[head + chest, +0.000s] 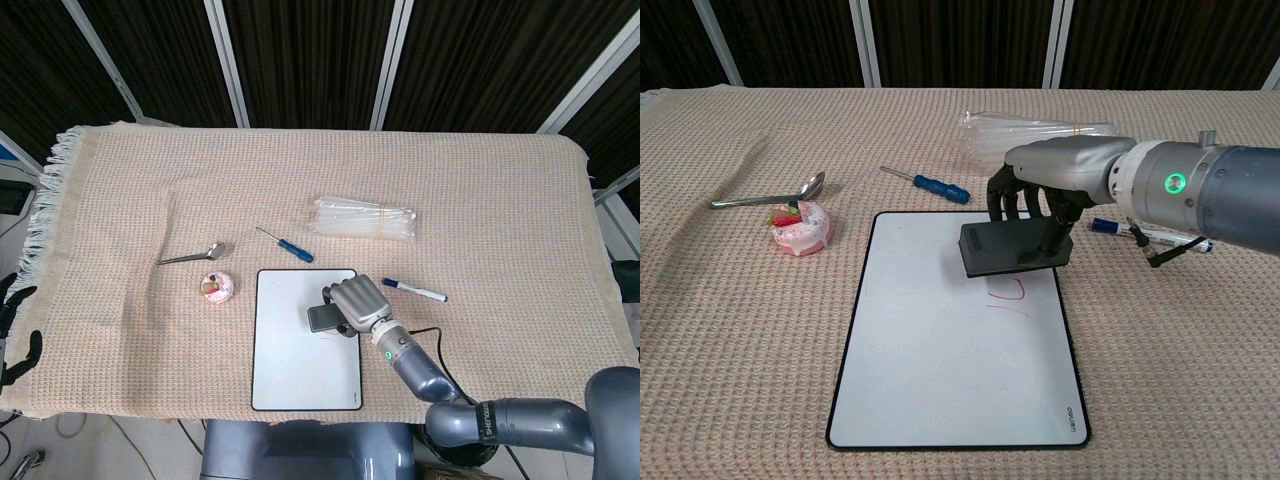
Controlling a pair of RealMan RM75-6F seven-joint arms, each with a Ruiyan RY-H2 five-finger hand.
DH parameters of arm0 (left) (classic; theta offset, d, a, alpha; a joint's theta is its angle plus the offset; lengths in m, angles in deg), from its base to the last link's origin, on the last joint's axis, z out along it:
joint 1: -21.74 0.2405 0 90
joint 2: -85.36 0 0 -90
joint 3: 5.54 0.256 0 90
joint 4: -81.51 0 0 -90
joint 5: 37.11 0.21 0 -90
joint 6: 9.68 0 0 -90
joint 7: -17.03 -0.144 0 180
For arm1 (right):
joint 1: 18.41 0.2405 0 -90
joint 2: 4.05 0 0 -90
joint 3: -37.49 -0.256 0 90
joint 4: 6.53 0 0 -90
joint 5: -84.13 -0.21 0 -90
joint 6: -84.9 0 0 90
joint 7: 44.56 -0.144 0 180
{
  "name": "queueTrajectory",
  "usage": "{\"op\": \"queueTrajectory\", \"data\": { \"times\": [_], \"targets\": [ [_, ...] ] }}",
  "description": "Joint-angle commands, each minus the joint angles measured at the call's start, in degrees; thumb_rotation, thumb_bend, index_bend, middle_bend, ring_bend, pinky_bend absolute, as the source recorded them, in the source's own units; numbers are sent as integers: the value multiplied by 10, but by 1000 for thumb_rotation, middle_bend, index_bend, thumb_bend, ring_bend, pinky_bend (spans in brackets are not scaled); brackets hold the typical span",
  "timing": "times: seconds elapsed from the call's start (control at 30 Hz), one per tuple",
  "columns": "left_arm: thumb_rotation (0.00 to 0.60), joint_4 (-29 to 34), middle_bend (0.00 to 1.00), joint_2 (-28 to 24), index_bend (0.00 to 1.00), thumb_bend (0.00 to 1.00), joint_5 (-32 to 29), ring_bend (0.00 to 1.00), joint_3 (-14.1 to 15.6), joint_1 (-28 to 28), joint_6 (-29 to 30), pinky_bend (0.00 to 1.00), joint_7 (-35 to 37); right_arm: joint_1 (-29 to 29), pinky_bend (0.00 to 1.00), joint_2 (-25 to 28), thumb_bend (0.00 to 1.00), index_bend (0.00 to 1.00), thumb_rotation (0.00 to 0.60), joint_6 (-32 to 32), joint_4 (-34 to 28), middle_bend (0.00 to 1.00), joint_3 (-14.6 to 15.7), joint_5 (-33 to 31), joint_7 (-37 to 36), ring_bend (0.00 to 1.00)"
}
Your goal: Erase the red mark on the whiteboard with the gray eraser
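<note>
My right hand (pixel 1055 180), shiny gray metal, fingers curled around gray eraser (pixel 1015 246): flat dark block, mid-frame above smooth white whiteboard (pixel 940 380). Thin red mark (pixel 1005 296) just below it. Bumpy tan cloth (pixel 730 340) underneath.

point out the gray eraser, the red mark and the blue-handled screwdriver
gray eraser (pixel 1012 247): chest view, on its dark side face, below the right hand's fingers.
red mark (pixel 1008 295): chest view, on the curved stroke on the whiteboard.
blue-handled screwdriver (pixel 942 188): chest view, on the blue handle.
</note>
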Motion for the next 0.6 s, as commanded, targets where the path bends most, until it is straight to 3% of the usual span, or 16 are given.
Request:
{"op": "queueTrajectory", "data": {
  "times": [0.03, 0.27, 0.6],
  "targets": [
    [600, 0, 8, -1, 173, 490, 0, 0, 0, 0, 0, 43, 1, 21, 517, -33, 440, 524, 600, -14, 23, 485, -5, -27, 24, 470],
    [600, 1, 8, -4, 173, 490, 1, 0, 0, 0, -1, 43, 6, 44, 522, -78, 440, 524, 600, -32, 59, 486, 0, -55, 50, 475],
    [600, -1, 8, -1, 173, 490, 4, 0, 1, 0, 2, 43, -2, 39, 518, -73, 439, 524, 600, -34, 48, 484, 23, -42, 38, 470]
  ]
}}
